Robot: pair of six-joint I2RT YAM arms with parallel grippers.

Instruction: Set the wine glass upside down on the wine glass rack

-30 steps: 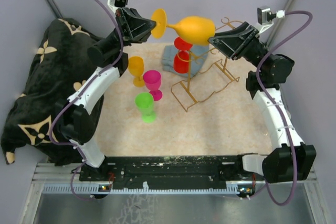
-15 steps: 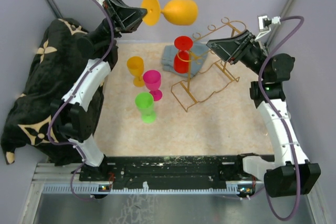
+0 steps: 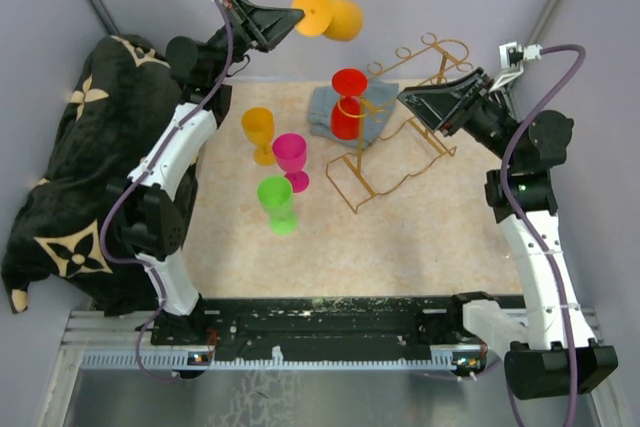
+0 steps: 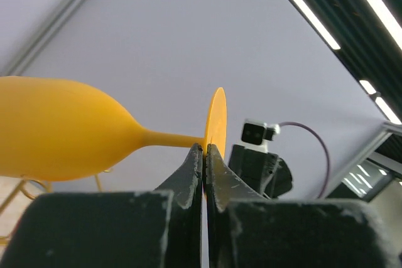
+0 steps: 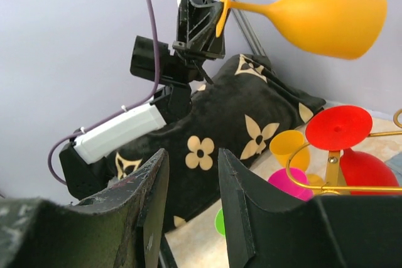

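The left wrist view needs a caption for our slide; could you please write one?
Left gripper shut on the foot of a yellow wine glass, holding it sideways in the air.

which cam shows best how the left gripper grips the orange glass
Left wrist: the left gripper is shut on the foot edge of the orange glass, seen close up. Top external shows the grip small, from above; right wrist shows the whole glass and gripper from a distance.
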